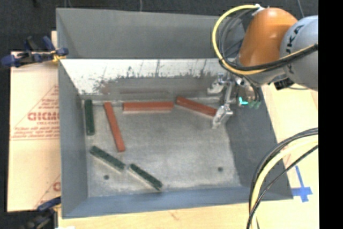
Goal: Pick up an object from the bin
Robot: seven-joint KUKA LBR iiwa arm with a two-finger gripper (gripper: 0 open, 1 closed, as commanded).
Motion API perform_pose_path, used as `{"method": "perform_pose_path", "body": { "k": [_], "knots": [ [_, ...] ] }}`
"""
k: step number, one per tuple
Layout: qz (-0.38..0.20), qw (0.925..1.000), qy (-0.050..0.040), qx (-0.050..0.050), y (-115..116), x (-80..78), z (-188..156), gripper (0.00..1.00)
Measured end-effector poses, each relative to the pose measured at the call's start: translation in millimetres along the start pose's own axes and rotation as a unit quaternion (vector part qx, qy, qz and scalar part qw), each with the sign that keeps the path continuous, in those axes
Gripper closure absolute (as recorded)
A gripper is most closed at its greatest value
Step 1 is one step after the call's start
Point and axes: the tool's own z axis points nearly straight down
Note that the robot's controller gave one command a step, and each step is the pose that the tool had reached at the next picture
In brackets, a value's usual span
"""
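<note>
My gripper hangs at the bin's right side, near the back, its tips just off the right end of a red-brown bar that lies slanted there. Nothing shows between the fingers. A second red-brown bar lies flat to the left of the first, along the back wall.
A third red-brown bar lies slanted at the left. A dark green bar stands along the left wall. Two more dark green bars lie end to end near the front. The arm's orange cover and cables hang over the right wall.
</note>
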Motion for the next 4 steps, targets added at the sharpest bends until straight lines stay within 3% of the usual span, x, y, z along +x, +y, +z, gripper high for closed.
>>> {"method": "perform_pose_path", "body": {
  "k": [1, 2, 3, 4],
  "knots": [
    [-0.001, 1.0, -0.0039, 0.001, 0, -2.1, -5, 0.0],
    [-0.019, 0.9998, -0.0042, 0.0, -7, -2.3, 56, 1.0],
    [-0.019, 0.9998, -0.0044, 0.0, -7, -2.4, 56, 1.0],
    [-0.026, 0.9997, -0.0042, 0.001, 6, 7.5, -67, 1.0]
  ]
}}
